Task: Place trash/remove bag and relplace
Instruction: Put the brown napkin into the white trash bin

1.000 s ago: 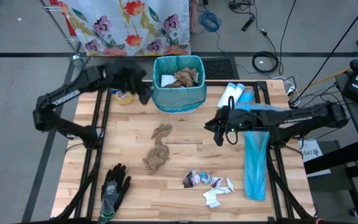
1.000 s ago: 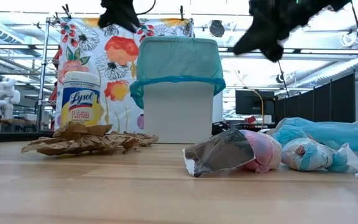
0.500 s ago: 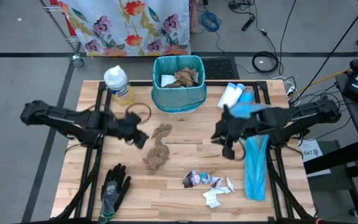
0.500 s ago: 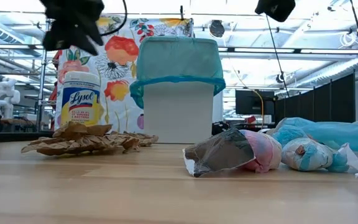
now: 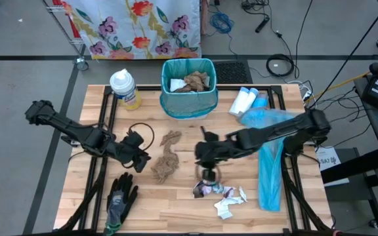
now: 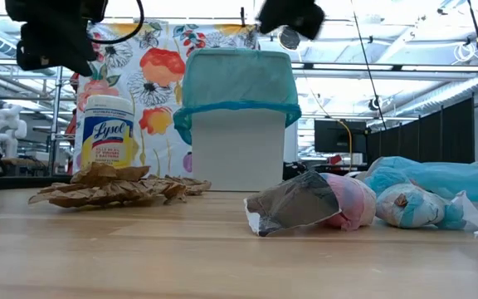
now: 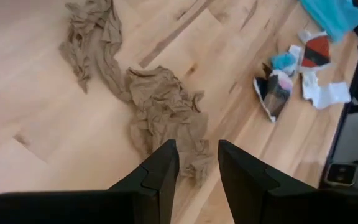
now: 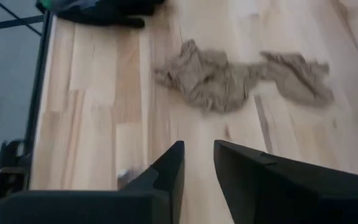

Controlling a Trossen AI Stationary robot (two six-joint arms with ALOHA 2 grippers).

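Crumpled brown paper towels (image 5: pixel 166 157) lie on the wooden table's middle, also in the left wrist view (image 7: pixel 160 106) and the right wrist view (image 8: pixel 229 78). Shiny wrapper balls and white tissue scraps (image 5: pixel 220 193) lie nearer the front edge (image 6: pixel 330 203). The bin (image 5: pixel 189 95), lined with a teal bag, stands at the far middle with trash (image 5: pixel 192 80) inside. My left gripper (image 5: pixel 143 159) hovers open just left of the paper towels (image 7: pixel 196 174). My right gripper (image 5: pixel 207 164) hangs open above the table, just beyond the wrappers (image 8: pixel 199 168). Neither holds anything.
A Lysol canister (image 5: pixel 123 88) stands at the far left. A black-and-grey glove (image 5: pixel 120 200) lies at the near left. White bottles (image 5: pixel 241 101) and crumpled blue bags (image 5: pixel 271 164) lie on the right side. Black frame rails (image 5: pixel 104 164) run along both sides.
My left gripper has swung from beside the bin toward the near edge and down, ending left of the brown paper towels. My right gripper has travelled from the blue bags toward the table's left, ending over the spot beyond the wrappers. No object has moved.
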